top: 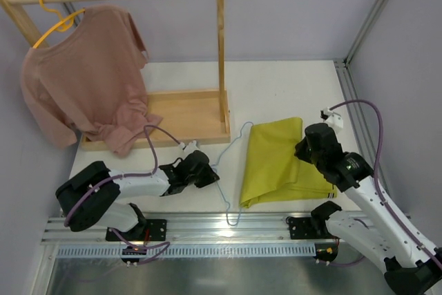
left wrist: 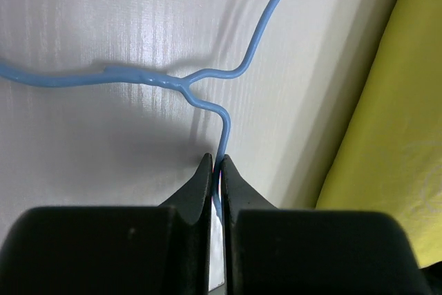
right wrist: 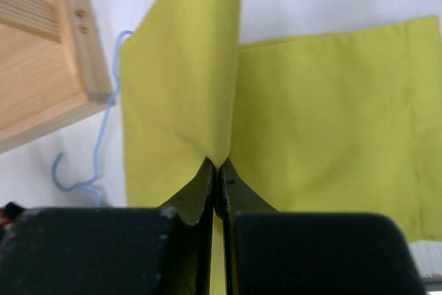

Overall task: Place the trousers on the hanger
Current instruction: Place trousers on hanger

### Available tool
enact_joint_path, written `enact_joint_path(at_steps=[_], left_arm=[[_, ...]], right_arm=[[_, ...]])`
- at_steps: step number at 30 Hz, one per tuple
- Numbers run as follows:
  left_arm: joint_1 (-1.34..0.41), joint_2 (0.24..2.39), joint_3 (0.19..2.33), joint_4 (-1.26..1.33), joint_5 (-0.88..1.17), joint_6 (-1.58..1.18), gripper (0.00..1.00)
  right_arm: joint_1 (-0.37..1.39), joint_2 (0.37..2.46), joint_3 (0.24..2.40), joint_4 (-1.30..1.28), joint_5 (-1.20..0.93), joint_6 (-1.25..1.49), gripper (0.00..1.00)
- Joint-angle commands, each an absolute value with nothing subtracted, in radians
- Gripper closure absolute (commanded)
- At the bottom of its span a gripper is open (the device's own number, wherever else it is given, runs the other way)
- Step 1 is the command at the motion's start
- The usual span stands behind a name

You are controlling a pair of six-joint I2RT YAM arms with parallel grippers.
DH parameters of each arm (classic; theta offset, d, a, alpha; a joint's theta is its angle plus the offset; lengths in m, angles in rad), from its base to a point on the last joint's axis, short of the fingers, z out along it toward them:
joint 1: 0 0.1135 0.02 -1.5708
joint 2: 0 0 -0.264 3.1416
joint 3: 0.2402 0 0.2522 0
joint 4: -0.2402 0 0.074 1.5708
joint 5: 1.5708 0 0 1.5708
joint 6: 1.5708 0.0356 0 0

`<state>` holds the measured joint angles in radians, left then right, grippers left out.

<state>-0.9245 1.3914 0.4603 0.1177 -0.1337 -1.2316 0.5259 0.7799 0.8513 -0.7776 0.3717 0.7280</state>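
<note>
The yellow-green trousers [top: 280, 160] lie folded on the white table right of centre, also filling the right wrist view [right wrist: 324, 115]. My right gripper [right wrist: 217, 165] is shut on a pinched fold of them, and a flap of cloth [right wrist: 183, 67] stands up from the jaws. The thin light-blue hanger [top: 230, 164] lies along the trousers' left edge. My left gripper [left wrist: 217, 162] is shut on the hanger's wire [left wrist: 222, 129] just below its twisted neck [left wrist: 162, 81]. From above, the left gripper [top: 209, 173] sits left of the hanger and the right gripper [top: 307, 148] over the trousers' right side.
A wooden clothes rack [top: 186, 119] stands at the back left, with a dusty-pink T-shirt [top: 86, 84] on a yellow hanger [top: 55, 15] on its rail. The rack's base corner [right wrist: 55, 53] lies close to the trousers. Grey walls enclose the table.
</note>
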Motion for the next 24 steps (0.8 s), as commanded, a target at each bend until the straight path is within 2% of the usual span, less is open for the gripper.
enact_joint_path(at_steps=[1,5,10,13,15,22,24], left_arm=[[-0.922,1.401,0.475,-0.019,-0.248,-1.258,1.0],[-0.922,1.356,0.488,-0.101,-0.297,-1.279,1.0],[-0.922,1.26,0.445,-0.141,-0.311,-1.325,1.0],[-0.922,1.206,0.405,-0.138,-0.328,-1.388,1.0],[-0.922,1.18,0.396,-0.231,-0.359,-1.417,1.0],[-0.92,0.985,0.324,-0.379,-0.485,-1.519,1.0],[-0.92,0.942,0.321,-0.342,-0.508,-1.493,1.0]], right_arm=[[0.459,0.77,0.781,-0.827,0.401,0.696,0.96],[0.451,0.805,0.691,-0.723,0.327,0.707,0.96],[0.448,0.882,0.646,-0.642,0.351,0.701,0.96],[0.449,0.893,0.585,-0.481,0.214,0.713,0.96],[0.456,0.896,0.517,-0.385,0.119,0.747,0.96],[0.503,0.986,0.491,-0.247,0.094,0.778,0.96],[0.531,1.012,0.506,-0.236,0.097,0.778,0.96]])
